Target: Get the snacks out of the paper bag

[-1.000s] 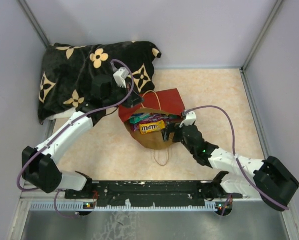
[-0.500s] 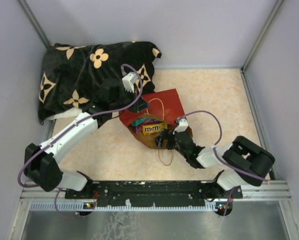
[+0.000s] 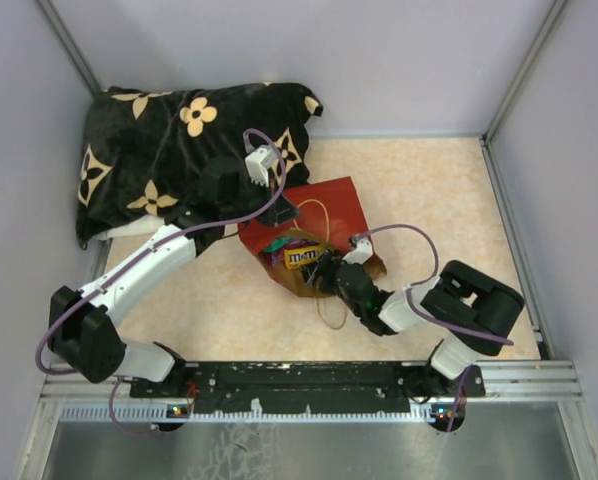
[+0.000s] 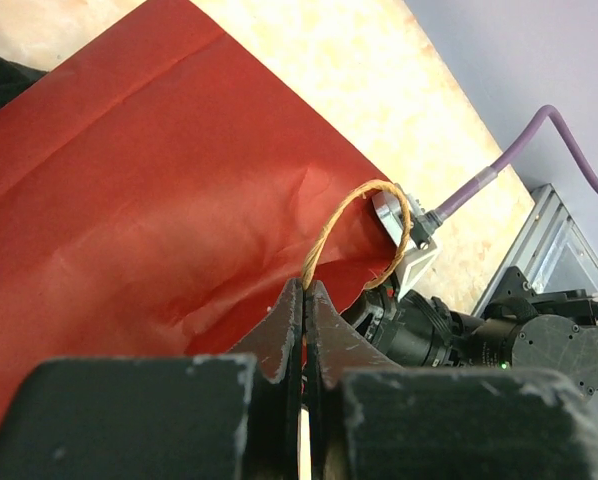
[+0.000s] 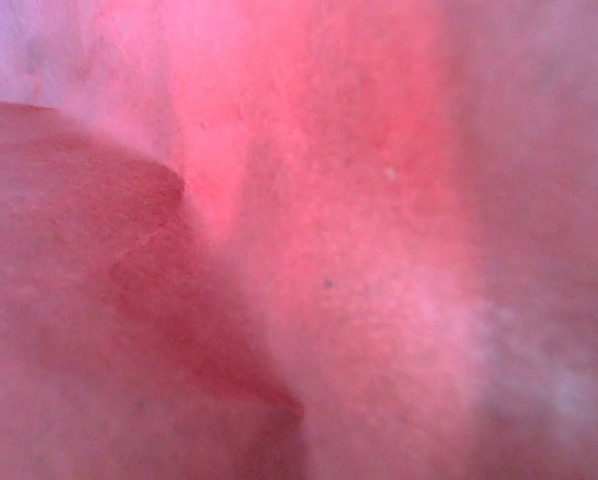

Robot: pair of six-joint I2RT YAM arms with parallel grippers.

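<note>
- Top view: the left arm stretches from its base at 7 o'clock of the picture toward 1 o'clock. The left gripper [image 3: 283,211] is at the far edge of the paper bag [image 3: 337,203].
- The right arm is folded, with the elbow raised at 4 o'clock of the bag. Its forearm points toward 10 o'clock, and the right gripper [image 3: 325,274] is in the brown mouth of the bag.
- There is one paper bag, lying near the middle of the table [image 3: 439,200], with the red side at 1 o'clock and the mouth at 7 o'clock. It has two handles; one is lifted, and the other handle [image 3: 327,316] lies on the table at 6 o'clock.
- Three snacks can be counted in the mouth: a yellow M&M's pack [image 3: 301,257], a green packet [image 3: 276,243] and a purple packet [image 3: 278,263]. One black pillow [image 3: 159,150] lies at 10 o'clock.
- How far the right jaws are open, I cannot tell.
- Left wrist view: the left gripper [image 4: 304,296] has its fingers pressed together on the thin handle [image 4: 379,184], which loops up toward 1 o'clock over the red paper [image 4: 159,200]. The right arm [image 4: 459,335] is at 4 o'clock.
- Right wrist view: only blurred red and pink paper fills the view; no fingers can be made out.
</note>
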